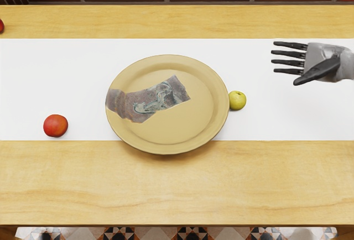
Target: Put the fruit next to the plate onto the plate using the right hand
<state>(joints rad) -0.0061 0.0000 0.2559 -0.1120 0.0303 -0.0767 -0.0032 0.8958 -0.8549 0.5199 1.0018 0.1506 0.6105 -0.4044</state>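
A small yellow-green apple lies on the white runner, touching the right rim of a tan plate with a grey-brown picture at its centre. My right hand hovers to the upper right of the apple, well apart from it, fingers spread straight toward the left and holding nothing. Its arm enters from the right edge. The left arm does not show.
A red apple sits on the white runner far left of the plate. Another red fruit peeks in at the left edge on the wooden table. A brick wall runs along the back.
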